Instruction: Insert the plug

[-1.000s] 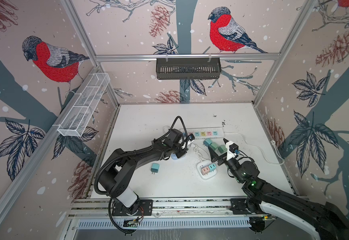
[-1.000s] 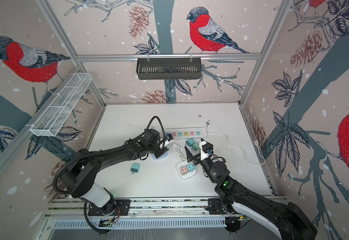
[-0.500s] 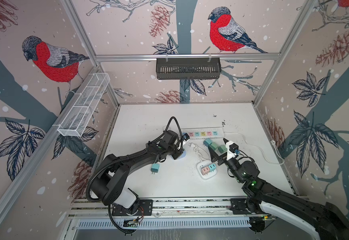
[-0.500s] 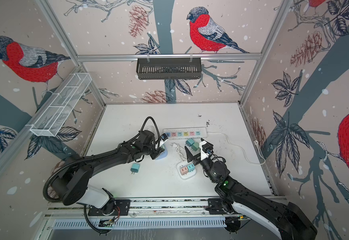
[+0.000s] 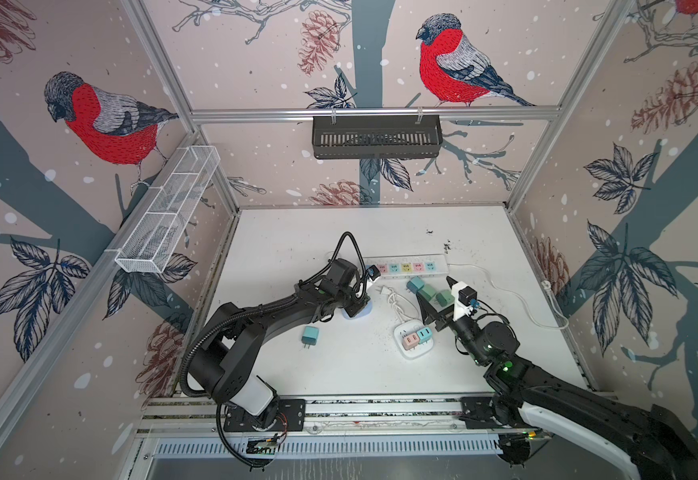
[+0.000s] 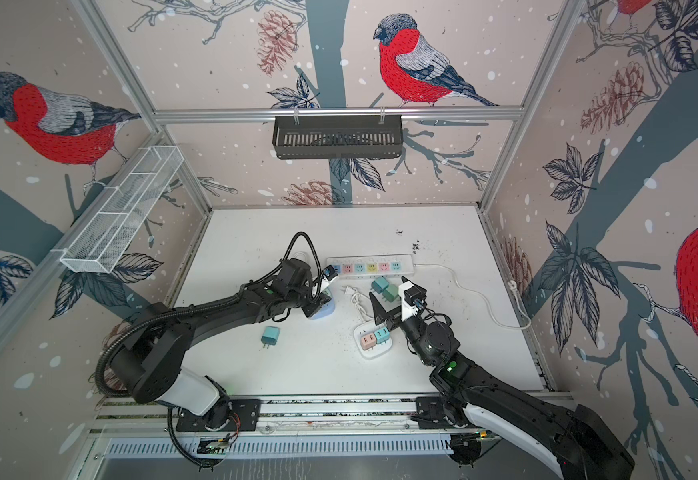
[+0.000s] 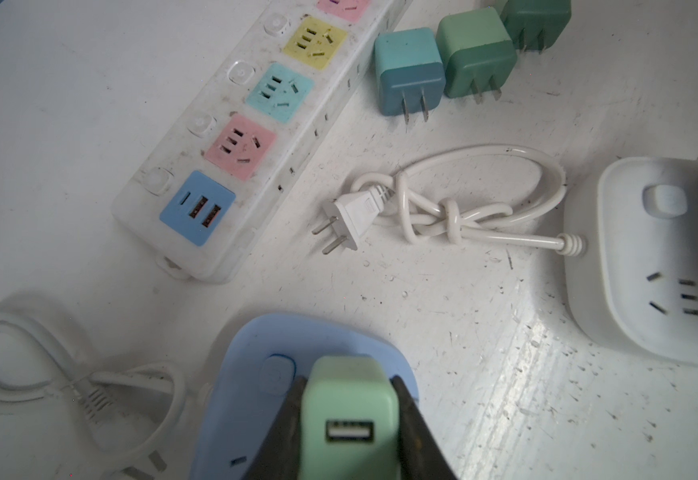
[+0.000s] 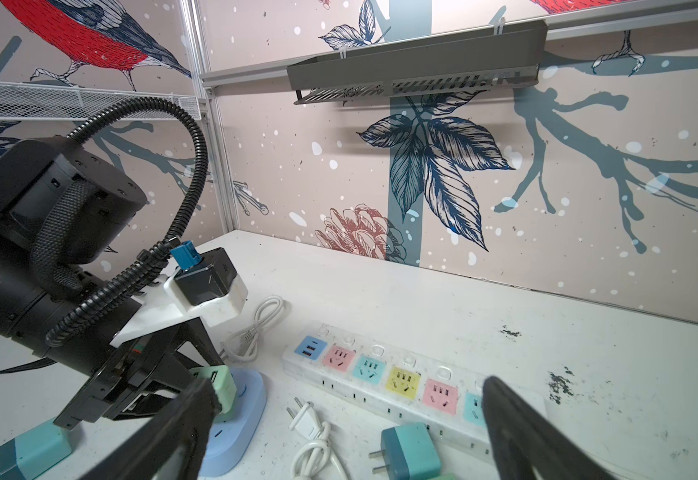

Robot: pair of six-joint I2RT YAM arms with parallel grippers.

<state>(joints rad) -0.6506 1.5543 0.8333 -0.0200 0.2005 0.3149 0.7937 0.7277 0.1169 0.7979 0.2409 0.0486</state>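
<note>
Where the two dark fingers (image 7: 411, 428) of the left gripper (image 7: 349, 380) come together, they are clamped on the sides of a pale green plug (image 7: 349, 415), whose USB port faces the wrist camera. The plug stands on top of a blue socket (image 7: 251, 365), just beside that socket's round button. Its prongs are hidden, so how far it is seated cannot be told. The socket's white cord (image 7: 48, 374) loops on the table (image 7: 68, 104) right next to it.

Further out lies a long power strip (image 7: 255, 137) with blue, pink, teal and yellow outlets. Between the strip and a white socket block (image 7: 646, 266) rests a knotted white cable (image 7: 442, 208), its two-prong end lying on the table. Three loose adapters sit in a row near the strip: a teal adapter (image 7: 409, 70), a green adapter (image 7: 476, 54) and a dark green adapter (image 7: 536, 20).

The right gripper (image 5: 434, 293) has its black fingers (image 8: 517, 428) spread wide and holds nothing. It hangs above the table by the three adapters and the white socket block. In a top view the block carries a pink charger (image 5: 411, 340) and a blue-green charger (image 5: 425, 333) side by side. A lone teal plug (image 5: 309, 333) lies on its side well apart from the rest, nearer the left arm's base.
</note>
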